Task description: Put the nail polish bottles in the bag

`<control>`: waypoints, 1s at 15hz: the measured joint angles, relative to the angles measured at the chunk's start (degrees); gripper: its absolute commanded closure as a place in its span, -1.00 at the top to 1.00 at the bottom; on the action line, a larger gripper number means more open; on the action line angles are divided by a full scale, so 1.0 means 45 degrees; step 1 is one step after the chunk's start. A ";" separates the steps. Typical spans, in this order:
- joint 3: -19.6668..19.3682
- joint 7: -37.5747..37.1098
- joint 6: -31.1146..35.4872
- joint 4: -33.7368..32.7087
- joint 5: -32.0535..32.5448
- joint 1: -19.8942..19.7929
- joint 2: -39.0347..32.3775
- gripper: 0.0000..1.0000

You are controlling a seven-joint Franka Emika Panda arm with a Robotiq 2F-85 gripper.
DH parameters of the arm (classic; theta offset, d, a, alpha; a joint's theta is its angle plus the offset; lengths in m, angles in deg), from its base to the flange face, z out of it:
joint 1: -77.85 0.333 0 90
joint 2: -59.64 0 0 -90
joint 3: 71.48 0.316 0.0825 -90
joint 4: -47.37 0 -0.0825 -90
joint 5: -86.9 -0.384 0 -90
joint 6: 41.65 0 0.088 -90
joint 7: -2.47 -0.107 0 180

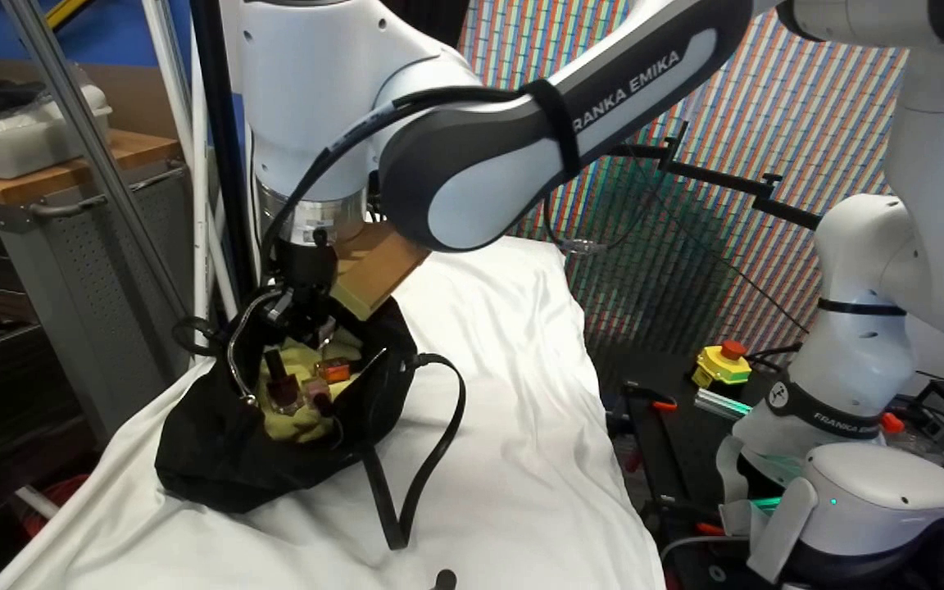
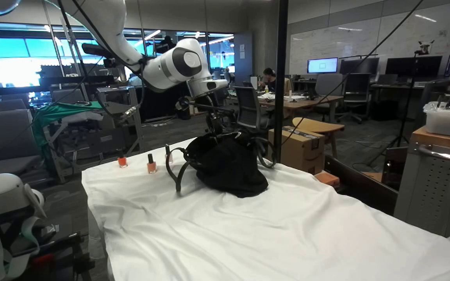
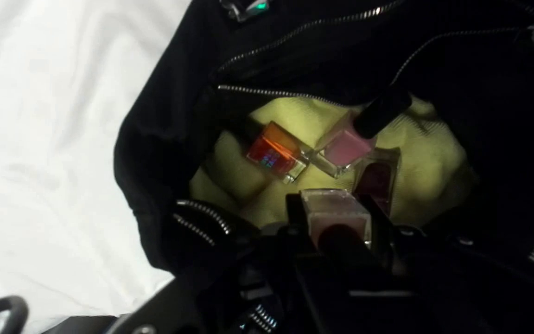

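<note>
The black bag (image 1: 218, 451) stands open on the white cloth, with its yellow-green inside (image 3: 415, 176) in view. My gripper (image 1: 304, 318) reaches down into the bag's mouth and is shut on a pale pinkish bottle (image 3: 336, 206) with a dark cap. The held bottle is above the lining. Inside the bag lie a red-orange bottle (image 3: 278, 153), a pink bottle (image 3: 348, 144) and a dark maroon bottle (image 3: 377, 178). Outside the bag, a red bottle (image 2: 122, 161), a peach bottle (image 2: 152, 167) and a pale bottle (image 2: 170, 157), partly behind the strap, stand on the cloth.
The bag's strap (image 2: 178, 177) loops onto the white-covered table (image 2: 248, 234). A cardboard box (image 1: 382, 266) is close behind the gripper in an exterior view. Metal poles (image 1: 201, 164) stand beside the bag. A second arm (image 1: 832, 360) is off to the side.
</note>
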 measured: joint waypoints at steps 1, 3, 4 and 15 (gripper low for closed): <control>-0.0096 0.0073 -0.0165 -0.0436 0.0000 -0.0030 -0.0343 -0.59; -0.0260 0.0228 -0.0492 -0.1280 -0.0002 -0.0071 -0.0964 -0.53; -0.0330 0.0319 -0.0658 -0.1690 -0.0010 -0.0090 -0.1250 -0.16; -0.0465 0.1108 -0.1995 -0.4565 -0.0537 -0.0196 -0.3009 1.00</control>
